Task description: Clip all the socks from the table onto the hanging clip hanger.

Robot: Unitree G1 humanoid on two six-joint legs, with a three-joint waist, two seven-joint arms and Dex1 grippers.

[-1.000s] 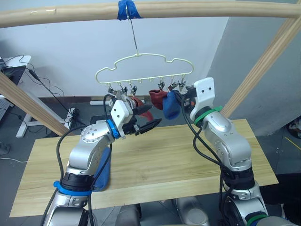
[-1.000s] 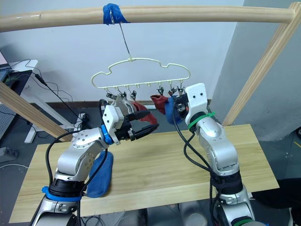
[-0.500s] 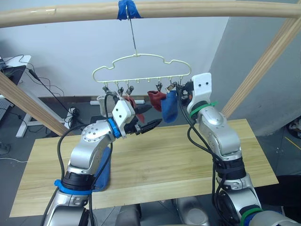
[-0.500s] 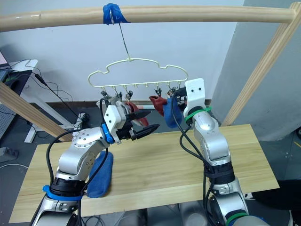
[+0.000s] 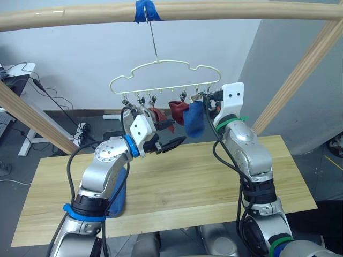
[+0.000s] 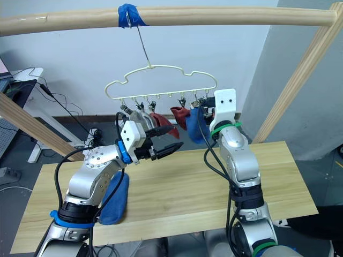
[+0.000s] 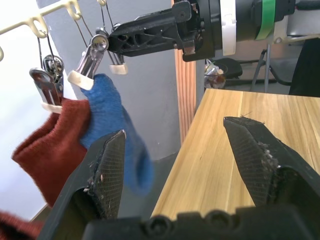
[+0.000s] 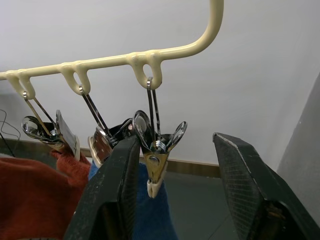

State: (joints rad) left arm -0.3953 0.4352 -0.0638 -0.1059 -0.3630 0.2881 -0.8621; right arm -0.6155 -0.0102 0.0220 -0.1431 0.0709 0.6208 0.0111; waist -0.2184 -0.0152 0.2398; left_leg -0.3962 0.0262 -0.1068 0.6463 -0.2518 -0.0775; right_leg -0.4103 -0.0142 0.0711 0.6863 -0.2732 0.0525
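Observation:
The clip hanger hangs from the top pole by its long hook. On its clips hang a blue sock, a rust red sock beside it and another rust red sock further left. A second blue sock lies on the table under my left arm. Just below the left clips, my left gripper is open and empty. At the hanger's right end my right gripper stands open, the empty end clip just beyond its fingertips.
A round wooden pole frame spans the top, with slanted poles at the right and at the left. Behind the table there are cables and a desk on the floor.
My right gripper has shifted a little beside the blue sock at the level of the clips. The hanger swung left and back. The left arm has hardly moved.

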